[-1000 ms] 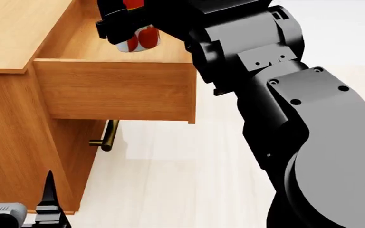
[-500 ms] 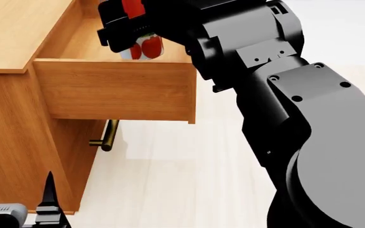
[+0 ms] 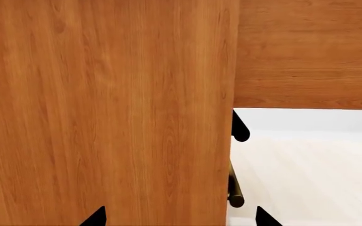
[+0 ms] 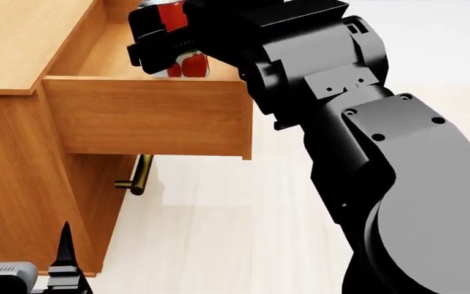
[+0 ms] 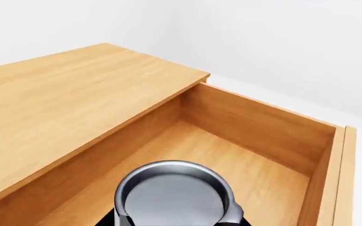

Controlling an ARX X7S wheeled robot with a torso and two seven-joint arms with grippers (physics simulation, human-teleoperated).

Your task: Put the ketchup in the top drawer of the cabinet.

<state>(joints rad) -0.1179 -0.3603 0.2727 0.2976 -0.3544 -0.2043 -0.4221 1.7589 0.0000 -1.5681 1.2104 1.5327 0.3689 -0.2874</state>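
The ketchup (image 4: pixel 190 64), a red-labelled can with a silver top, is held by my right gripper (image 4: pixel 174 43), which is shut on it. The can hangs inside the open top drawer (image 4: pixel 149 116) of the orange-brown cabinet (image 4: pixel 14 37), its lower part hidden behind the drawer front. In the right wrist view the can's silver top (image 5: pixel 171 195) sits over the drawer's wooden floor (image 5: pixel 256 179). My left gripper (image 4: pixel 21 245) is open and empty, low beside the cabinet's side (image 3: pixel 105 113).
The lower drawer's brass handle (image 4: pixel 139 177) sticks out under the open drawer and also shows in the left wrist view (image 3: pixel 234 190). Pale floor (image 4: pixel 235 233) lies to the right of the cabinet. My right arm (image 4: pixel 398 171) fills the right of the head view.
My right gripper has moved the ketchup down and a little to the right, deeper into the open drawer. The left arm has barely moved.
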